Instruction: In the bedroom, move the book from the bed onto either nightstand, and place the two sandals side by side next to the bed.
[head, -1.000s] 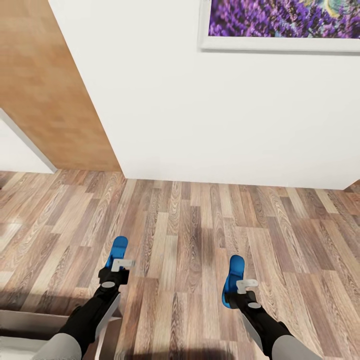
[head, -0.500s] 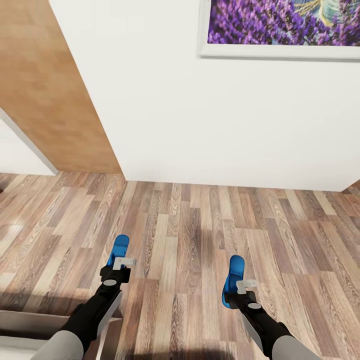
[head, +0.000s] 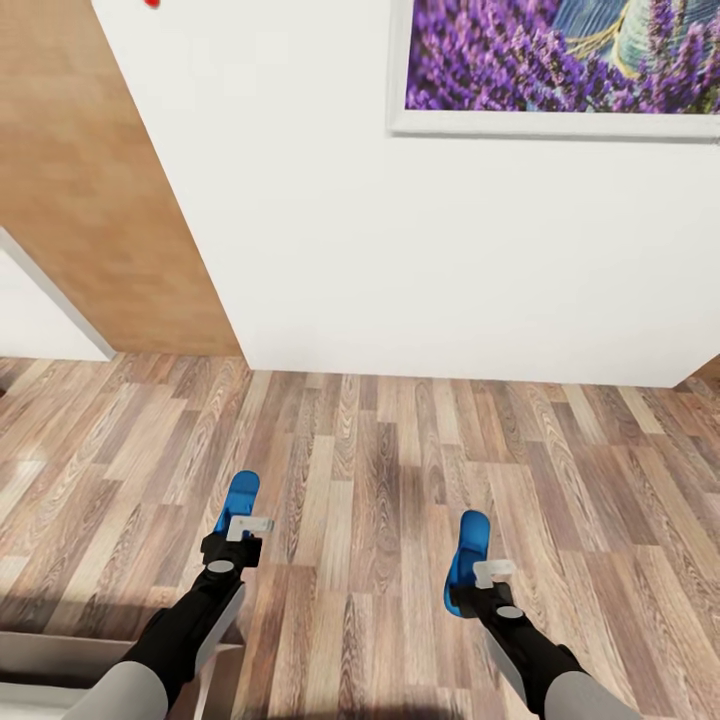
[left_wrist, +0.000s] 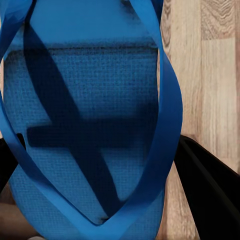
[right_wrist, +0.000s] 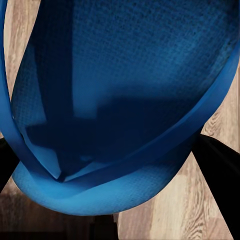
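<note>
Each of my grippers carries one bright blue sandal above the wood-plank floor. The left gripper (head: 238, 528) is shut on the left sandal (head: 237, 500), whose sole and strap show close up in the left wrist view (left_wrist: 85, 130) between the dark fingers (left_wrist: 210, 190). The right gripper (head: 480, 575) is shut on the right sandal (head: 466, 560), held on edge; its sole and strap (right_wrist: 125, 110) show large in the right wrist view. The book, the bed and the nightstand are out of view.
A white wall (head: 400, 250) stands straight ahead, with a framed purple picture (head: 560, 60) at upper right. A light wooden door (head: 90, 220) is at the left. Plank floor (head: 360, 470) lies between me and the wall. A pale edge (head: 60, 650) shows at lower left.
The whole view has shifted: the wall's base and the picture sit lower, and more of the picture shows. Both arms keep their pose and their sandals.
</note>
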